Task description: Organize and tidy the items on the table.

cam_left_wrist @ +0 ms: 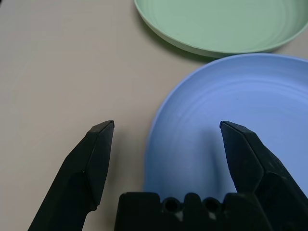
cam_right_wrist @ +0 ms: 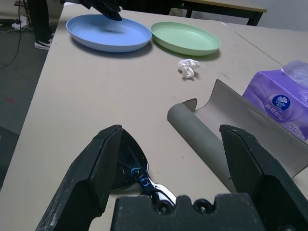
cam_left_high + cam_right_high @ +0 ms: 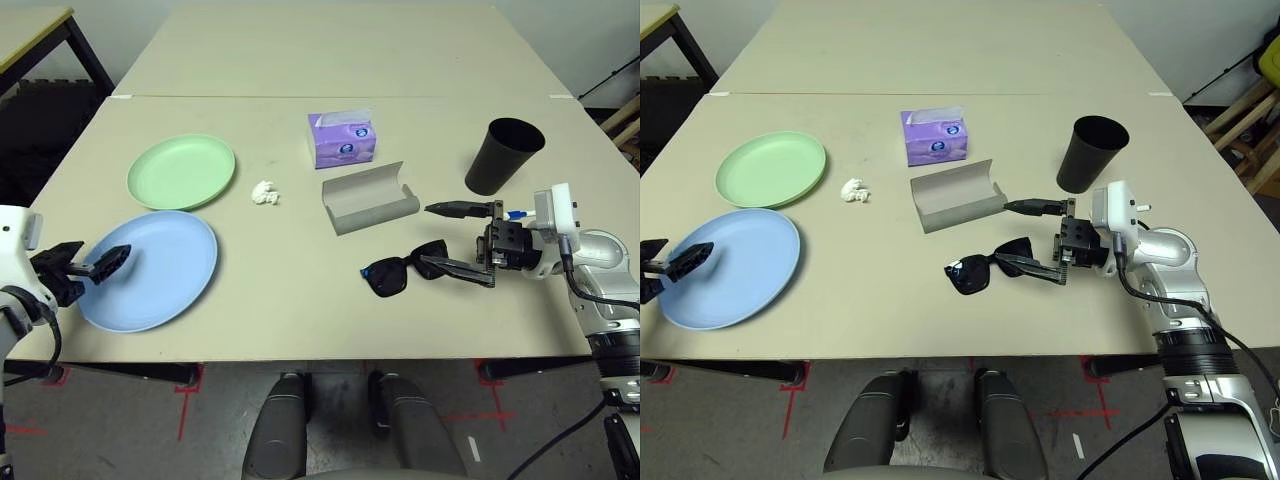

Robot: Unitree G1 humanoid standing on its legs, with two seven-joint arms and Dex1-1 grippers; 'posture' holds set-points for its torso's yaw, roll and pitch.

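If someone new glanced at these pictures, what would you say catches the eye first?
Probably the right gripper, open over the black sunglasses near the table's front edge, with the open grey glasses case just behind. Then the left gripper, open at the rim of the light blue plate.

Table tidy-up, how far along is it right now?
Nothing looks put away yet. The glasses case lies open and empty, and the tissue, cup and green plate sit spread out. In hand: the right tool is open around the sunglasses, and the left tool is open over the blue plate's rim. All sorting remains.
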